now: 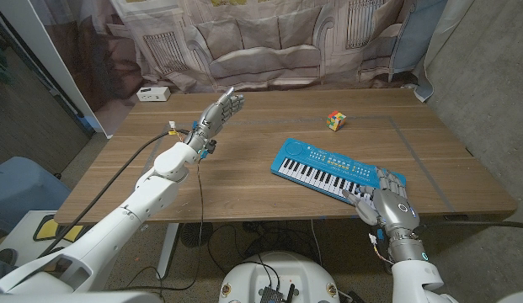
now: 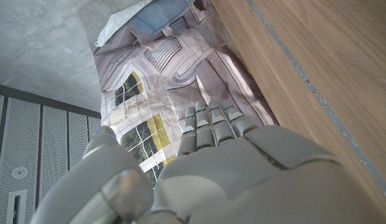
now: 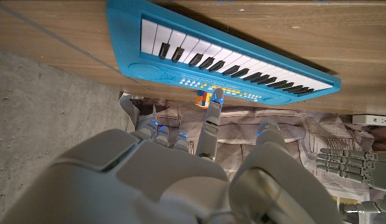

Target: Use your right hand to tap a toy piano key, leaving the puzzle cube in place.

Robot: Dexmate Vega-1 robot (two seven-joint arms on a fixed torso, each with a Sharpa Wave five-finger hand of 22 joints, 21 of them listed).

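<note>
1 blue plastic toy piano (image 1: 328, 167) lay near the table's (image 1: 244, 177) right front; 1 puzzle cube (image 1: 337, 121) behind it. Right hand (image 1: 387, 204) at its near end, fingers spread, empty. Left hand (image 1: 221, 110) raised, fingers straight, empty.

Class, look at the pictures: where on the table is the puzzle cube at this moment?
In the head view the puzzle cube sits on the wooden table, right of centre toward the far edge, apart from and just beyond the blue toy piano.
</note>
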